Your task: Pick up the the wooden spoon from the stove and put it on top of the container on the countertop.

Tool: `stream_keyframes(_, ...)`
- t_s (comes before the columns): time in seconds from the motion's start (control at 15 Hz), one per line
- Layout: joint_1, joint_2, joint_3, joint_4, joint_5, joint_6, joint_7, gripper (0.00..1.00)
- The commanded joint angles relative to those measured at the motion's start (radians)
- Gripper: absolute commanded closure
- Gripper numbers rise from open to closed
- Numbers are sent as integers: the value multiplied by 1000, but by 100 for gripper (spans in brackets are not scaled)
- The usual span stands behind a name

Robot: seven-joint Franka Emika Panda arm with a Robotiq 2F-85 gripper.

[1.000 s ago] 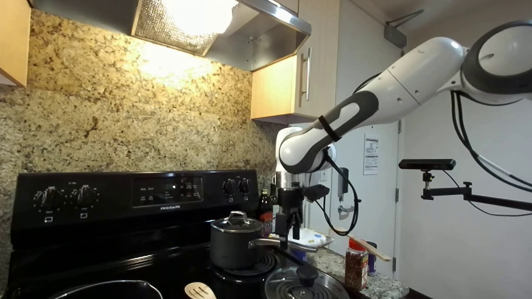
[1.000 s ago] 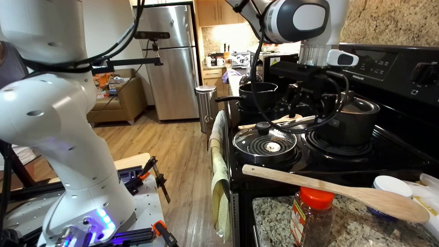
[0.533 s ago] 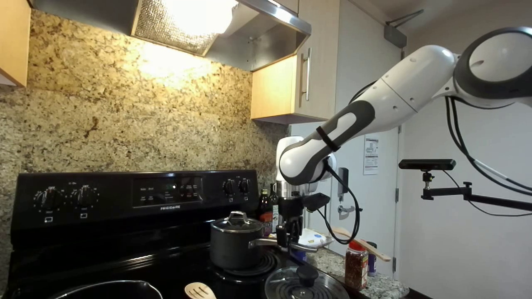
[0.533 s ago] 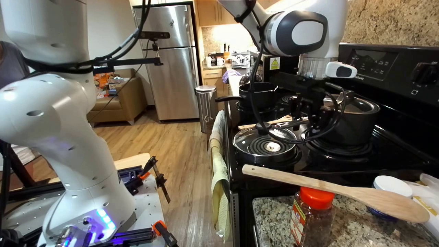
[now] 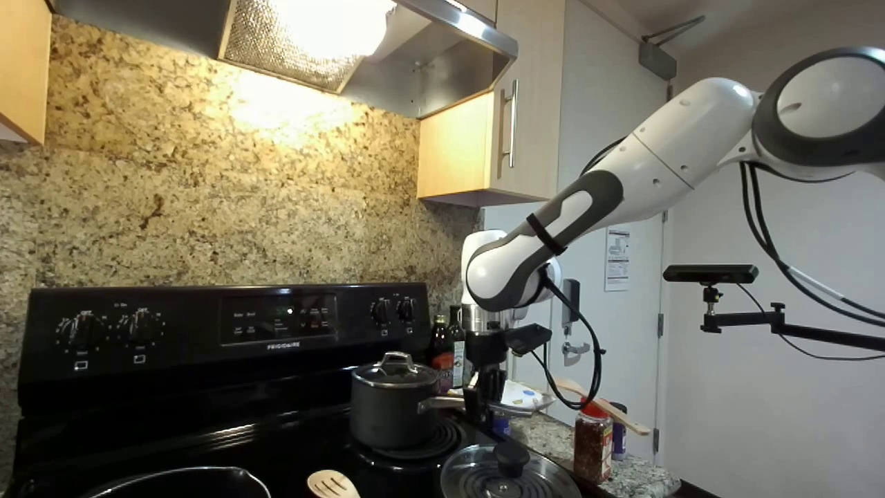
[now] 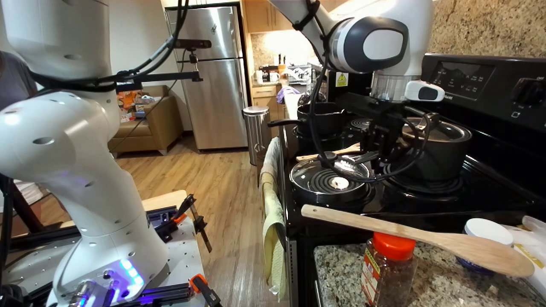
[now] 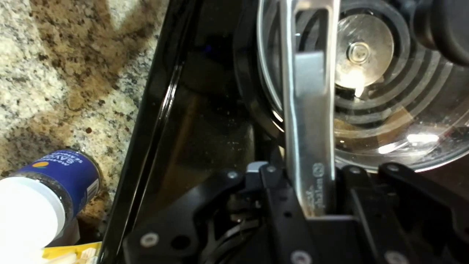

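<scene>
White arm, dark-grey bands, black cables — blue-lit base — black pincer, silver screws

In an exterior view four knobs sat left of centre, two bottles below it; both exterior views showed two wooden spoons, one lidded pot.

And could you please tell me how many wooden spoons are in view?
2: one plain spoon lies across the red-lidded jar; one slotted spoon lies on the stove. Others may be hidden.
</scene>
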Motion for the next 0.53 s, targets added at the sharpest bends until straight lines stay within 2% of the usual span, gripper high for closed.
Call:
stream_keyframes(0.0, -25, -31, -3, -50, 19, 18, 6, 100)
stream_keyframes(0.47, -50, -54, -7, -94, 44, 33, -8, 99)
